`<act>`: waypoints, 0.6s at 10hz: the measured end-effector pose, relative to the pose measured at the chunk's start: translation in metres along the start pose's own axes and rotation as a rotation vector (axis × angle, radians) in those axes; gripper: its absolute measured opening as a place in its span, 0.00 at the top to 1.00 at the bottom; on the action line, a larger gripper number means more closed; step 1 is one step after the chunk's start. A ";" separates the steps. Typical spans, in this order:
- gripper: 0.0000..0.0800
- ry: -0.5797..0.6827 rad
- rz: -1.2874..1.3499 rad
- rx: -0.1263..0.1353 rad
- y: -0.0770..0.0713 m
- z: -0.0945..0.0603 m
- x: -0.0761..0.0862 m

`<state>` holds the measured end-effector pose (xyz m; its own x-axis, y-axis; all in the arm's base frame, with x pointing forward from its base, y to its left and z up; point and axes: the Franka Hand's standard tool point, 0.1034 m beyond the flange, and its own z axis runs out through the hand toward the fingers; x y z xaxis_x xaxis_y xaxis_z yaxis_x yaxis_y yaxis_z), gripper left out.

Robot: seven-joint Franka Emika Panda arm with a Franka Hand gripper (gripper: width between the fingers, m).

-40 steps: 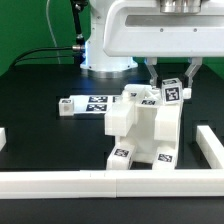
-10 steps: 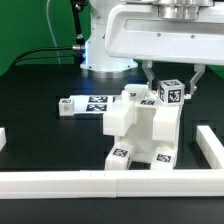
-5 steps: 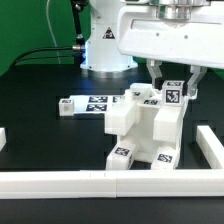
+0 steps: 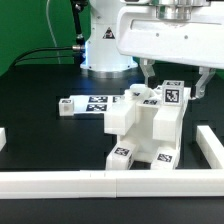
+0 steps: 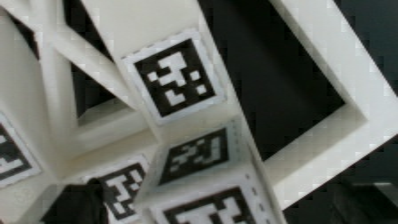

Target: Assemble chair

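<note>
Jaws now spread wide, clear on either side of the top tagged block (image 4: 172,93); half a second ago they sat closer in. The chair (image 4: 140,125) stands centre-right of frame on the black desk (image 4: 40,110), unmoved.

Part-built white chair standing on the table

The chair (image 4: 145,128) is a cluster of chunky white plastic slabs and blocks, joined and standing upright near the middle of the table. Black-and-white square tags (image 4: 122,154) show on its faces, two of them low on the front close to the table. Its top piece (image 4: 172,94) also carries a tag and sits highest, toward the exterior view's right. The wrist view shows pale slats (image 5: 107,60) crossing at angles, several bearing tags. A small white block (image 4: 66,106) lies flat to the exterior view's left, apart from the cluster.
</note>
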<state>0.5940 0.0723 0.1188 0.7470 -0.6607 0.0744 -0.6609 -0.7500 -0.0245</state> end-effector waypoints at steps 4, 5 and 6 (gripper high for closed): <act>0.19 0.005 -0.414 -0.005 0.000 -0.001 0.003; 0.22 0.005 -0.395 -0.004 0.000 -0.001 0.003; 0.22 0.004 -0.390 -0.004 0.000 -0.001 0.003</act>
<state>0.5961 0.0706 0.1203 0.9418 -0.3262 0.0818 -0.3280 -0.9446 0.0101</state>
